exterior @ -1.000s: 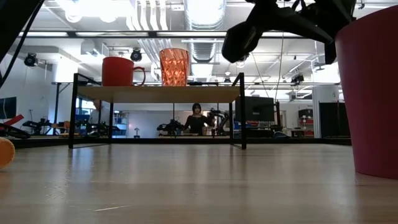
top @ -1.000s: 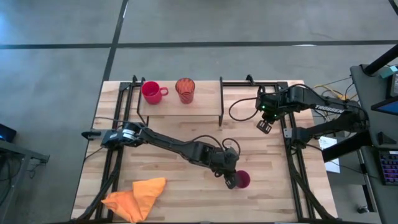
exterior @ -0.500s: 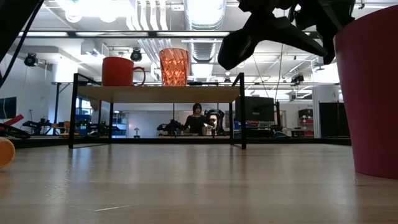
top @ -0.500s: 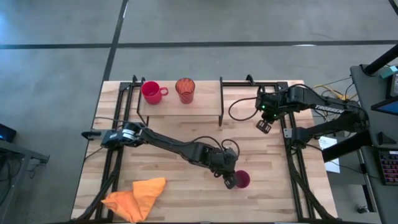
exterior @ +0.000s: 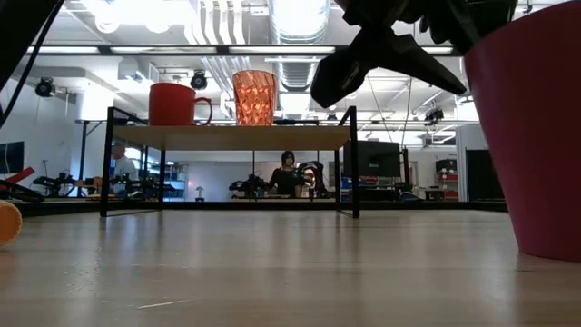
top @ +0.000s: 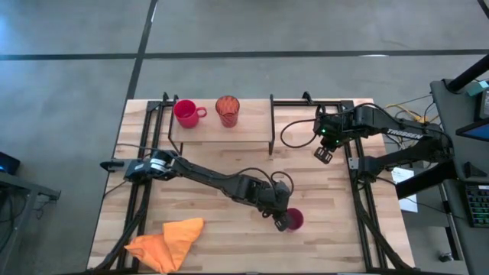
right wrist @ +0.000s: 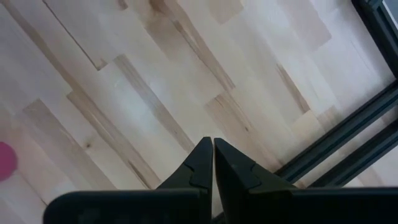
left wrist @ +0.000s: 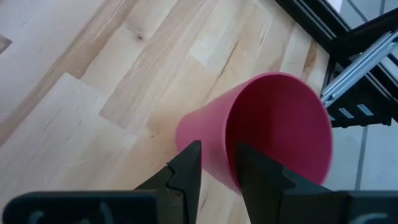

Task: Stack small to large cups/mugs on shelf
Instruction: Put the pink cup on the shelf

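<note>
The magenta-pink tumbler (top: 294, 220) stands on the table near its front, right of centre, and fills the right of the low view (exterior: 536, 136). My left gripper (left wrist: 217, 147) is at its rim, part open around its wall. The red mug (top: 184, 112) and the orange patterned cup (top: 227, 109) stand side by side on the shelf's wooden top board (exterior: 227, 136) at the table's far side. My right gripper (top: 324, 155) hangs shut and empty above the table's right part. My left gripper has the tumbler's wall at the rim (left wrist: 229, 163) between its fingers, one finger outside (left wrist: 186, 168) and one inside the cup (left wrist: 261, 177). The fingers come from above, slanting from the table's left. The tumbler's base is on the table and its top leans toward the left.
An orange cloth (top: 164, 243) lies crumpled at the table's front left corner. Black metal frames (top: 359, 191) run along the table's left and right sides. Bare wood lies between the shelf and the tumbler. People stand in the room beyond the table (exterior: 288, 173).
My left gripper has drawn the tumbler's rim a little toward the table's left edge. The tumbler has tipped that way: its top has moved and its base has stayed on the table.
</note>
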Controlling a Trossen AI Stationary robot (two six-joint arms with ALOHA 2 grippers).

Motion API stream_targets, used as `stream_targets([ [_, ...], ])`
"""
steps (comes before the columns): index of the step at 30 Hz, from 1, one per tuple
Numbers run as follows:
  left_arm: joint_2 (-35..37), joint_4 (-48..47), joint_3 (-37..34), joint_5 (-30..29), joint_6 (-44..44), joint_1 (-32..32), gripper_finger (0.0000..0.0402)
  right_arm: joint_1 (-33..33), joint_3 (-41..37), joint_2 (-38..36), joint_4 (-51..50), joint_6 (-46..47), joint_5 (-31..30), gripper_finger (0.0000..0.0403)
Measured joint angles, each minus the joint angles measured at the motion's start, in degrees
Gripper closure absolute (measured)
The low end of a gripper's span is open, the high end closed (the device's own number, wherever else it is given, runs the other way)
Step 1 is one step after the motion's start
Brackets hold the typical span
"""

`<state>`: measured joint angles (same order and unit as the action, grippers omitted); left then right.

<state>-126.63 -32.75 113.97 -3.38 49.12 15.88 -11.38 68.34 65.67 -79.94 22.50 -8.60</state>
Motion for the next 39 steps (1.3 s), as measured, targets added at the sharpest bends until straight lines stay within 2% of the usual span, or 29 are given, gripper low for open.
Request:
stream_targets([
  [9,-0.11,-0.94,-0.89,-0.02,0.02,0.02,0.0321,0.0,0.0,0.0,0.03,0.0,0.0,0.0394],
  [11,-0.11,-0.82,-0.87,-0.01,0.02,0.04,0.0335,0.0,0.0,0.0,0.07,0.0,0.0,0.0394],
  [15,-0.11,-1.04,-0.87,0.27,-0.98,0.01,0.039,0.0,0.0,0.0,0.19,0.0,0.0,0.0394],
  [17,-0.11,-1.6,-0.59,1.15,-1.69,-0.03,0.0395,0.0,0.0,0.0,0.21,0.0,0.0,0.0394],
  [21,0.99,-5.64,0.65,1.67,-3.41,-0.42,0.04,0.0,0.0,0.0,0.48,0.01,0.0,0.0394],
  [26,6.61,-12.58,2.08,1.28,-7.69,-1.91,0.0401,0.0,0.0,0.0,1.14,0.02,0.0,0.0394],
  [29,11.48,-16.93,2.3,-2.59,-10.55,-3.4,0.0401,0.0,0.0,0.0,1.39,0.02,0.0,0.0394],
  [36,23.44,-26.86,2.23,-18.09,-15.73,-9.02,0.0401,0.0,-0.23,0.0,3.77,0.43,0.0,0.0394],
  [39,26.86,-27.16,2.19,-19.91,-19.93,-12.34,0.0401,0.0,-0.91,0.0,7.11,0.45,0.0,0.0394],
])
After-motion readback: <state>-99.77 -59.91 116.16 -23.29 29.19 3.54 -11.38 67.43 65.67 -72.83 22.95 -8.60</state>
